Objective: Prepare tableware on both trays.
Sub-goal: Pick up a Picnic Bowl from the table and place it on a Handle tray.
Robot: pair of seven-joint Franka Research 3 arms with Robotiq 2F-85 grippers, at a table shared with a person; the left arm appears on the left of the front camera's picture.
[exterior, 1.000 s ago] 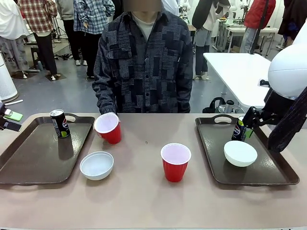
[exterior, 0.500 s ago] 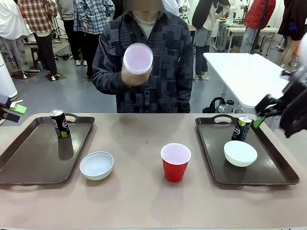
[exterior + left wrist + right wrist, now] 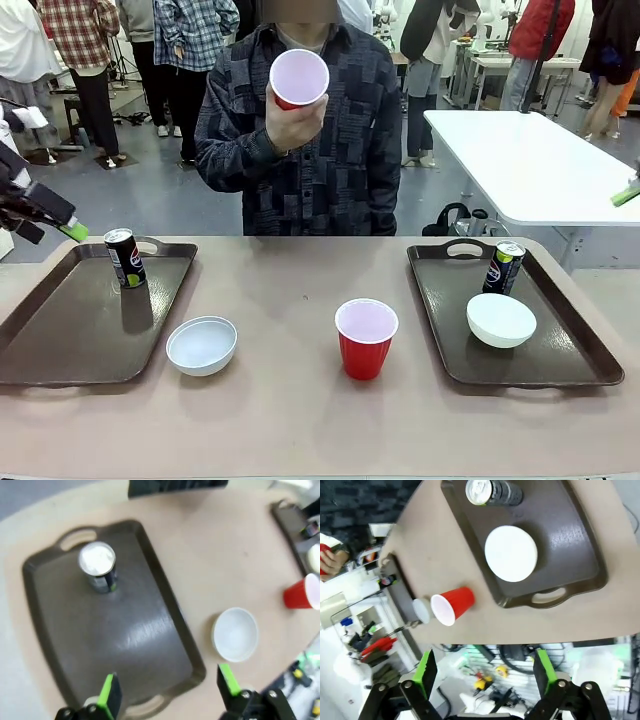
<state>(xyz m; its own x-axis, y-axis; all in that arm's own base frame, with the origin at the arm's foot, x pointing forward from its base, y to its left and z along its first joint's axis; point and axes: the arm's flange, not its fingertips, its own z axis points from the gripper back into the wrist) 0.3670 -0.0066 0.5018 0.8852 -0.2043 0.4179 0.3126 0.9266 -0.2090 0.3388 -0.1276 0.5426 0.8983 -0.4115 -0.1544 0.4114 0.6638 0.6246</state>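
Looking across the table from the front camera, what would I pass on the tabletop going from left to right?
Black can standing on the left tray → white bowl just off that tray → red cup → right tray, which holds a second bowl and a second can, one behind the other.

Robotics lab or test hall, open-plan and shared. Evidence: bare grey floor [image 3: 120,200]; white worktables [image 3: 510,150] at far right, one behind another; several people [image 3: 190,40] standing about in street clothes at the back. Foreground: beige table [image 3: 300,420] with two matching trays [image 3: 70,330] laid out alike as a trial set-up. Right wrist view: cables [image 3: 512,655] and what look like small tools [image 3: 482,682] cluttered beyond the table edge
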